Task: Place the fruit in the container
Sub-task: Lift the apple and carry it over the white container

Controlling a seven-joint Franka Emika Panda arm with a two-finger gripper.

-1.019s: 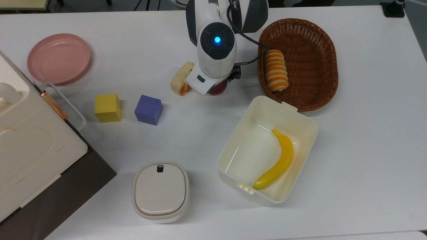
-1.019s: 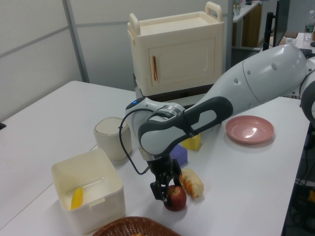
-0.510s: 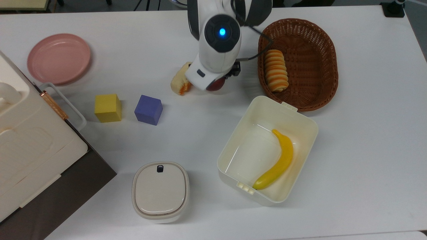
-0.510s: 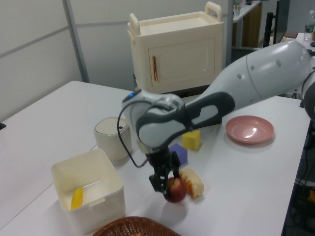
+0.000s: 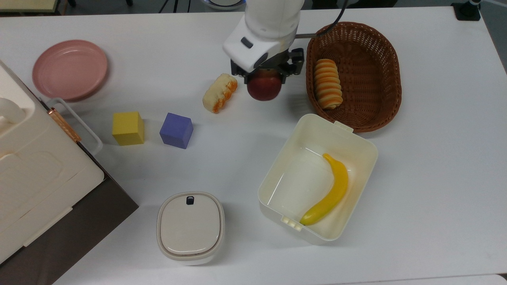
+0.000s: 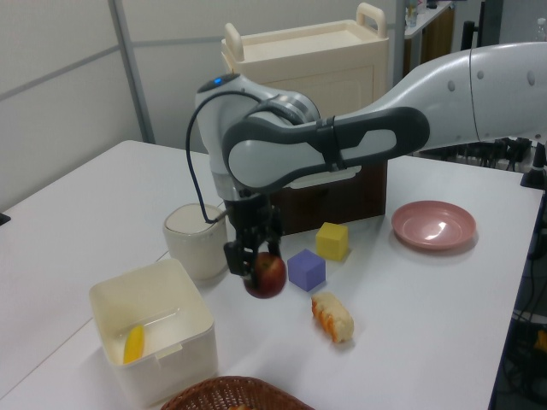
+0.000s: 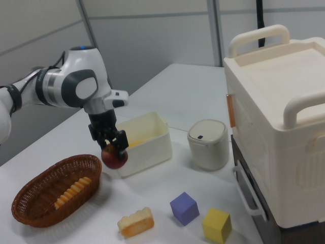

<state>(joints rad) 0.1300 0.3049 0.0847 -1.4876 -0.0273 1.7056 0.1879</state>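
Gripper point(image 5: 264, 75): pointing down, clenched on the apple, one finger each side; also seen in left view point(image 6: 254, 256) and right view point(image 7: 110, 142).
Apple point(image 5: 264, 87): dark red, held in the air clear of the table point(image 5: 431, 166); upper part sits btwn the jaws, rest hangs below the fingertips. Left view point(image 6: 266, 276) shows a gap btwn it and the tabletop; right view point(image 7: 115, 156) shows same.
Apple vs. box: in top view the apple is above bare table, up and to the top view's left of the box point(image 5: 273, 174), not over it. In right view it hangs just in front of the box's near corner point(image 7: 152, 147).
Box contents: a banana point(image 5: 328, 192) lying along the top view's right wall.
Bread piece point(image 5: 220, 93): on table just to the top view's left of the apple, apart from it.
Basket point(image 5: 376, 51): brown wicker, to the top view's right of the gripper, w/ a striped roll point(image 5: 327, 83) inside.
Cubes: yellow cube point(image 5: 128, 128) and purple cube point(image 5: 176, 130) side by side, well apart from the apple.
Lidded tub point(image 5: 190, 227): shut, near table's lower edge in top view.
Pink plate point(image 5: 69, 69): far corner, top view's left.
Cabinet point(image 5: 35, 178): cream, at the top view's left edge.
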